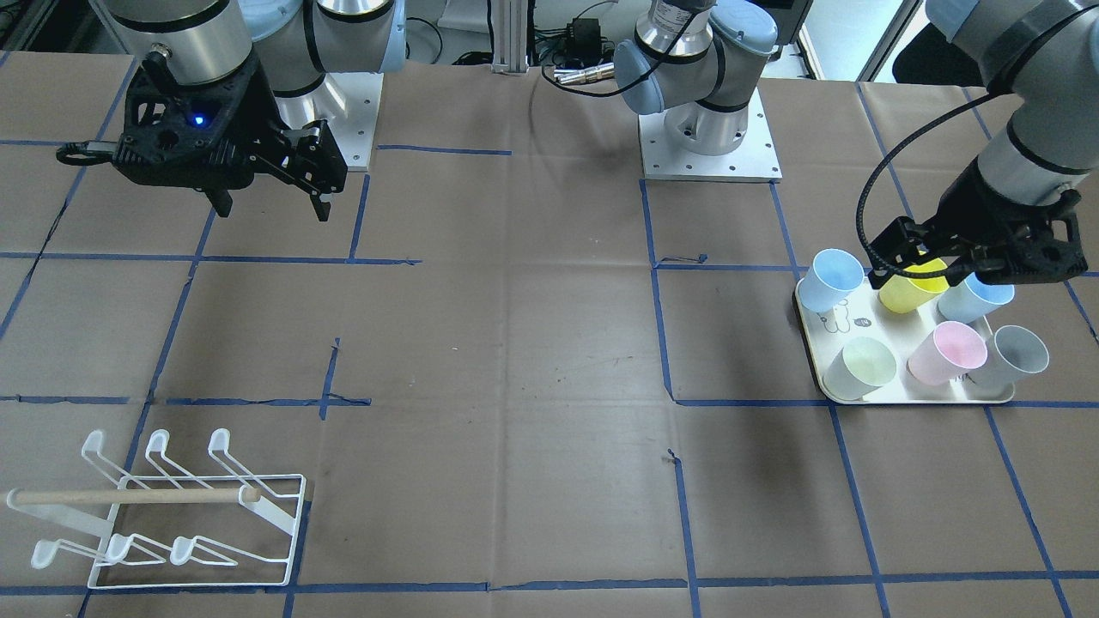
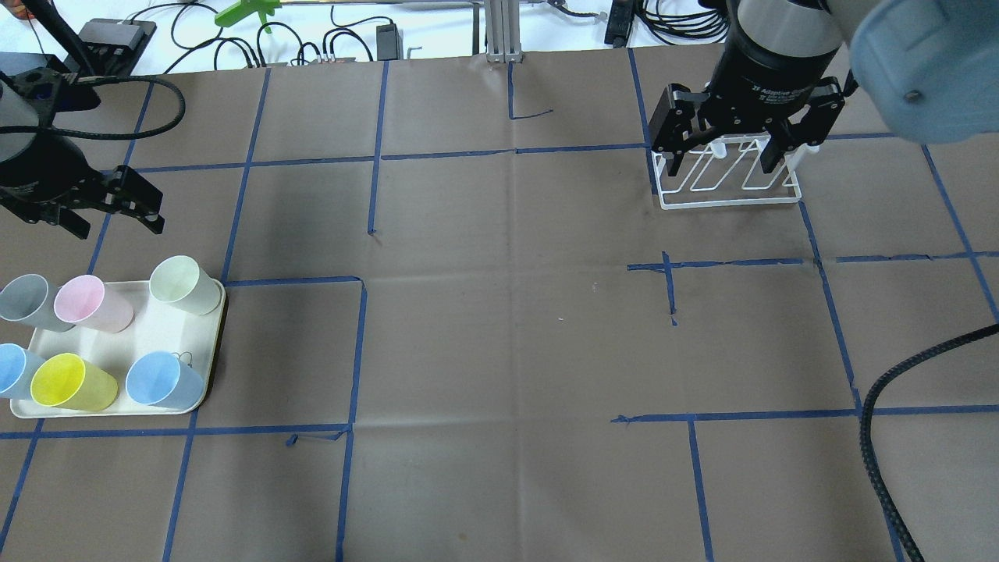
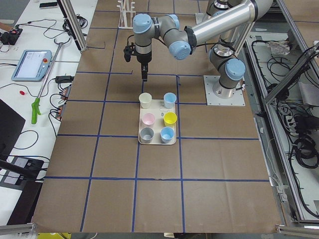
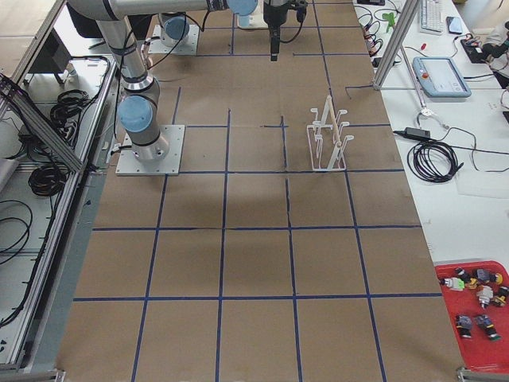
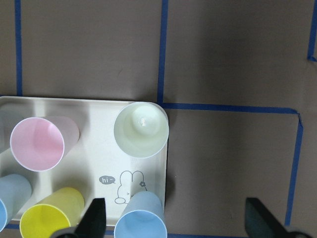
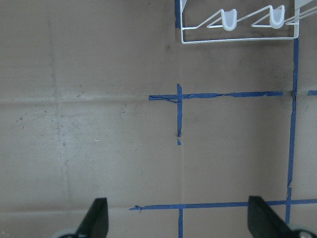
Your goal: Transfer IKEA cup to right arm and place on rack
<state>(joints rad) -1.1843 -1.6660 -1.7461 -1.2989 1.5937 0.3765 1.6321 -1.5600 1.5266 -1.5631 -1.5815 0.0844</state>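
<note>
Several pastel IKEA cups stand upright on a cream tray: pale green, pink, grey, yellow and blue. My left gripper hovers open over the tray's far side and holds nothing. In the left wrist view its fingers straddle the blue cup from above. The right arm's gripper hangs open and empty above the table, well short of the white wire rack with its wooden dowel. The right wrist view catches only the rack's edge.
Brown paper with a grid of blue tape covers the table. Both arm bases are bolted at the robot's side. Cables and a pendant lie past the table's edges. A braided black cable hangs at the near right.
</note>
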